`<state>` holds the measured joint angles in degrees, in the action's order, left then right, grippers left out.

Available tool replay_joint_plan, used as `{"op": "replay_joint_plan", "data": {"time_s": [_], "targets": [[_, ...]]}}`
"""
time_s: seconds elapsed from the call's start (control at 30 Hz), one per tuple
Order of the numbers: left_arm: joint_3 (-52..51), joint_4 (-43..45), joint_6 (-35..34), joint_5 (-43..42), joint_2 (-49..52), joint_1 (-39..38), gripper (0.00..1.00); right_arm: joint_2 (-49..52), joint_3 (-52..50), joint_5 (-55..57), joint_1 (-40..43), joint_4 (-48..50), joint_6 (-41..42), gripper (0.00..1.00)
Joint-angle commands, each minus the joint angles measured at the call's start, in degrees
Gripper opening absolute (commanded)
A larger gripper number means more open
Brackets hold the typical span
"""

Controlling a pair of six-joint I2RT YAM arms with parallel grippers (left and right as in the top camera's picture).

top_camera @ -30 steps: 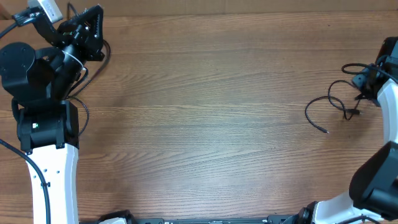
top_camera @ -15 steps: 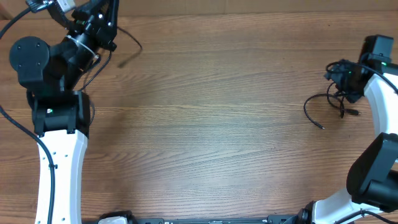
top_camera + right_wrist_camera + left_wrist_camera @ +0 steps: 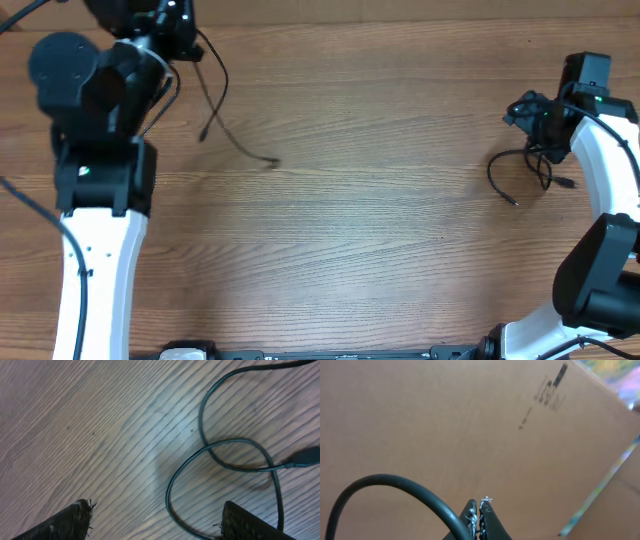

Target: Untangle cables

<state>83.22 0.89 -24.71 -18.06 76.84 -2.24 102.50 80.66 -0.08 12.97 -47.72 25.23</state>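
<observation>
Clamping one black cable (image 3: 380, 478), the left gripper (image 3: 479, 512) is fully closed at the far left corner. This cable trails down onto the wooden table (image 3: 350, 250). The right gripper (image 3: 160, 520) is spread wide and empty above the looped cables (image 3: 206, 449) lying near the right edge.

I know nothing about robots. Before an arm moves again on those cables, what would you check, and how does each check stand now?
1. Grip: left gripper shut on the held cable, ok.
2. Free hand: right gripper open and empty, ok.
3. Target: looped cable lies on the table below the right gripper, ok.
4. Untangled: not ok, the looped cable crosses itself.
5. Separation: held cable apart from the looped cable, ok.
</observation>
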Motion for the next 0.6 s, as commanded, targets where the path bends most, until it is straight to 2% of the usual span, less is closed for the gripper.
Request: {"op": "replay_joint_plan", "data": {"time_s": [0.0, 0.2, 0.47, 0.5, 0.53, 0.57], "targets": [[0.9, 0.8, 6.1, 6.2, 6.1, -1.0, 0.04, -0.2, 0.3, 0.4, -2.2, -0.7, -0.1, 0.84], [1.0, 2.8, 10.5, 17.4, 16.3, -1.2, 0.04, -0.1, 0.3, 0.4, -5.4, -3.1, -0.2, 0.88], [0.9, -0.8, 10.6, 6.9, 30.1, -1.7, 0.06, -0.1, 0.3, 0.4, -7.6, -4.2, -0.1, 0.93], [0.9, -1.1, 10.6, 6.5, 31.4, -1.7, 0.21, -0.1, 0.3, 0.4, -7.7, -4.3, -0.1, 0.93], [0.9, -1.5, 11.2, 6.6, 32.7, -1.7, 0.52, -0.2, 0.3, 0.4, -7.7, -4.5, -0.1, 0.93], [0.9, -2.1, 13.0, 7.5, 33.3, -1.7, 0.74, -0.2, 0.3, 0.4, -7.7, -4.7, -0.1, 0.93]]}}
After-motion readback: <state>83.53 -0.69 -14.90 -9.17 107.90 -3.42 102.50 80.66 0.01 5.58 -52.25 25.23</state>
